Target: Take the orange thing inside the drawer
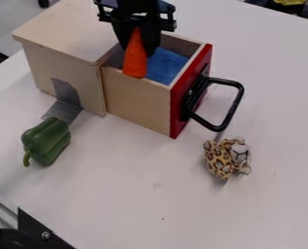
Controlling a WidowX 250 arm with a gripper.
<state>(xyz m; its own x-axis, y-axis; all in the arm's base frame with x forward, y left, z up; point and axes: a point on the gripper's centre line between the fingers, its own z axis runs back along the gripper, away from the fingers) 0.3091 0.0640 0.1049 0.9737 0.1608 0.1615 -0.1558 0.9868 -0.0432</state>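
Camera view: wooden drawer open on the counter.
Pincer: looks clamped on the narrow top of the orange cone, tbh.
Orange cone: upright, wide end at the near wall.
Blue cloth: probably best target; clear the rim, centre above, lower gently, then release.

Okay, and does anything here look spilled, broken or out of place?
Nothing stands out. I see no spill or breakage. The drawer is open, but that fits the orange cone in the hand above it. The green bell pepper just lies loose on the table.
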